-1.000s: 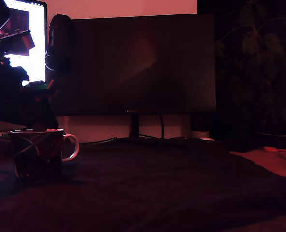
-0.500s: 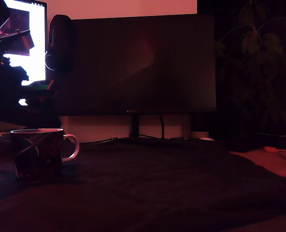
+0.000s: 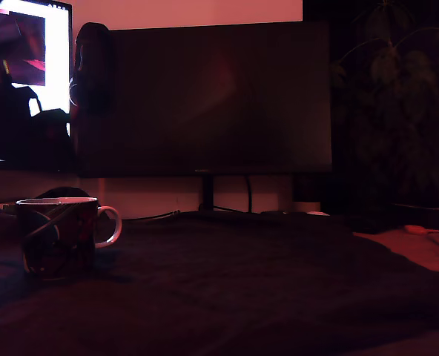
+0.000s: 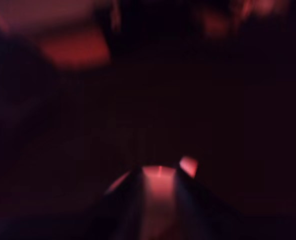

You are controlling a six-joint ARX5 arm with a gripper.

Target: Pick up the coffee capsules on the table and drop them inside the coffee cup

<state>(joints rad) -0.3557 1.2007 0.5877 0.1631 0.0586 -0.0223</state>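
Bench (image 3: 279, 297) first: dark cloth runs right up to the lens, and you won't spot any coffee capsules on it, it's just too dim to say where they are. The coffee cup (image 3: 56, 236) sits upright at the exterior view's left, handle toward that view's right, mouth open to take a drop from above. Behind it there's a dark shape against the lit screen (image 3: 53, 59), probably your arm. The wrist view is a red blur, so I can't tell if the end effector (image 4: 158, 180) is open or carrying anything. Big dark monitor (image 3: 212, 96) at the back.
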